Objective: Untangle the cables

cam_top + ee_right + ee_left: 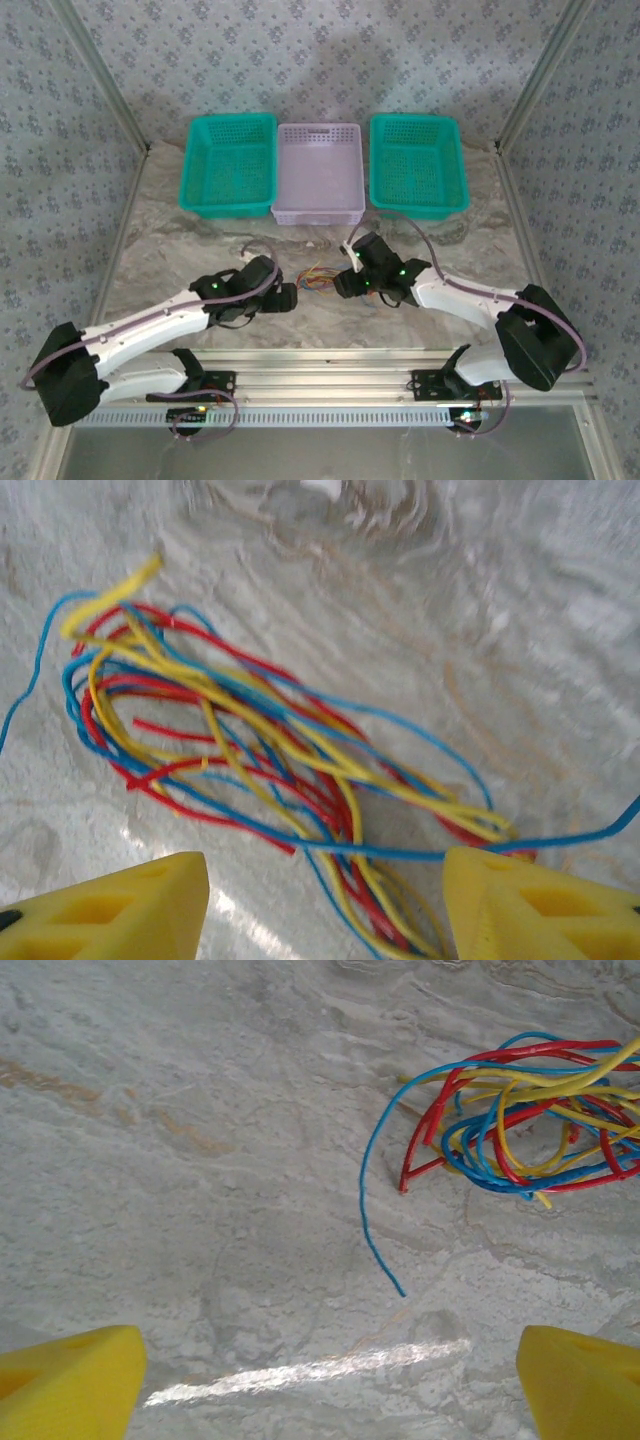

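right pincer (320, 885), jaws apart, straddles the tangled cables (285, 748)

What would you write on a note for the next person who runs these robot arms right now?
Left claw: open, holding nothing, beside the tangle.
Right claw: open, low over the cables; some strands run between its jaws, none pinched.
Cables: one red, yellow and blue tangle on the table between the two claws. One blue strand trails out toward the left claw.
Done: nothing separated yet.
Left: pull the strands apart one by one.
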`<state>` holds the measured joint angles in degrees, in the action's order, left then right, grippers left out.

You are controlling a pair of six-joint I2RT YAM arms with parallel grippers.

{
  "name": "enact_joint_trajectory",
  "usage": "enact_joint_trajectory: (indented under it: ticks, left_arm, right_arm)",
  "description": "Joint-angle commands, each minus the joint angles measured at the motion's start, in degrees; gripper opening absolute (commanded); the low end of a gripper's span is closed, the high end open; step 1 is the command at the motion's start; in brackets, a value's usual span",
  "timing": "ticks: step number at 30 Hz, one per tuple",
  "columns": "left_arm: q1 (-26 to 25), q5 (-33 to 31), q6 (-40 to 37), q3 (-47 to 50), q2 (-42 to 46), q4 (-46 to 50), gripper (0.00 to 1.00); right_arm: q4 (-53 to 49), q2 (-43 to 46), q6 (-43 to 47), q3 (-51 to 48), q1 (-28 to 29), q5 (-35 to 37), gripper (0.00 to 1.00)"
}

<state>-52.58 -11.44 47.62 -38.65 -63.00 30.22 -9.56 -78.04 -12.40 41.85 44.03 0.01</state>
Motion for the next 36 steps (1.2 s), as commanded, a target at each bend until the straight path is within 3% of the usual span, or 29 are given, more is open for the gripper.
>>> enact_joint_trajectory:
  ticks: [1,20,23,29,36]
  left_arm:
    - [-0.9,-0.9,-0.9,-2.1,-1.0,-3.5,0.95]
    - [-1.8,-1.5,-1.8,1.5,0.2,-9.1,0.96]
    - [-1.8,-1.6,-1.7,2.1,0.6,-9.2,0.96]
    - [-1.9,-1.3,-1.3,2.9,0.1,-9.8,0.96]
    - [-1.8,-1.3,-1.2,2.9,-1.1,-10.3,0.96]
  right_arm:
    - [1.8,-2.0,1.7,3.1,0.4,4.0,0.61]
    - [2.8,-18.3,4.9,11.0,2.2,7.0,0.5]
    - [2.1,-20.1,5.1,12.1,2.7,7.9,0.37]
    - [2.0,-21.5,5.5,13.1,3.4,8.3,0.25]
    - [1.9,-18.1,6.6,13.5,3.7,5.8,0.02]
